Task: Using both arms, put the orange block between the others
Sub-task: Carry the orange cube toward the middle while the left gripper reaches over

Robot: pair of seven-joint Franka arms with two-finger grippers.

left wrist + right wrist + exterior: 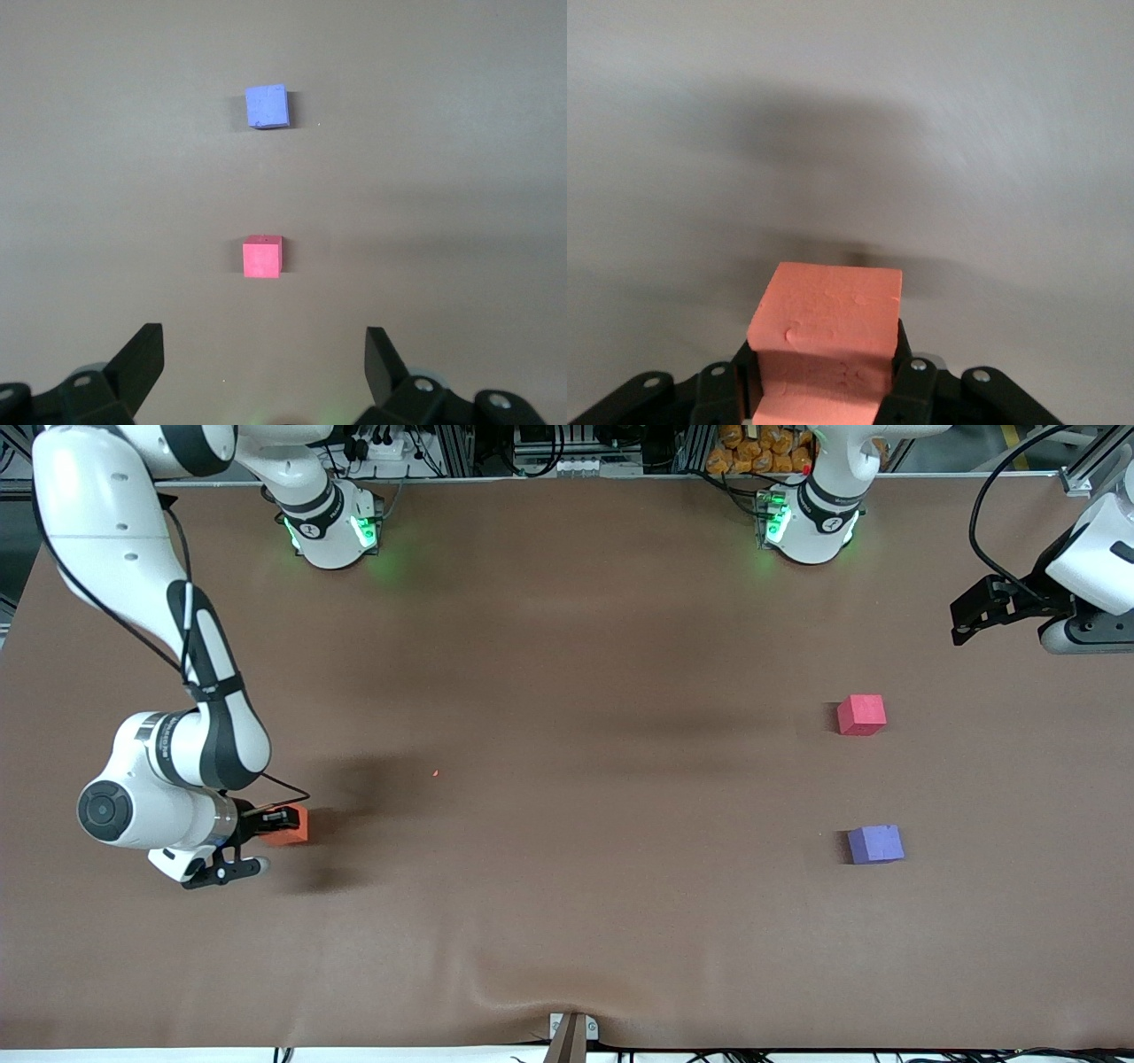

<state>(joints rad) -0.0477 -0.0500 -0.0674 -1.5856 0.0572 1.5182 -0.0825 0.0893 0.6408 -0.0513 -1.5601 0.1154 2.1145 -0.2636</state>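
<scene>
- The right gripper is raised off the table toward the right arm's end, its fingers pinching the orange block from two opposite sides; the right wrist view shows the orange block seated squarely between the pads.
- The step in hand looks like securing and lifting the block. I judge the grip sound, so a straight, slow rise should keep the soft cube from twisting between the pads.
- Taking the pinkish-red cube as landmark: the orange block lies well apart from it, toward the right arm's end of the table and somewhat nearer the front camera.
- The purple-blue cube sits nearer the front camera than the pinkish-red cube, with a bare gap between them; that gap is the goal.
- The carry is long, so a handover partway toward the pinkish-red cube seems likely; holding the block low on its sides would leave its top free for the other arm.
- The left gripper waits in the air over the table's edge at the left arm's end, fingers spread wide; the left wrist view shows both cubes below it.
</scene>
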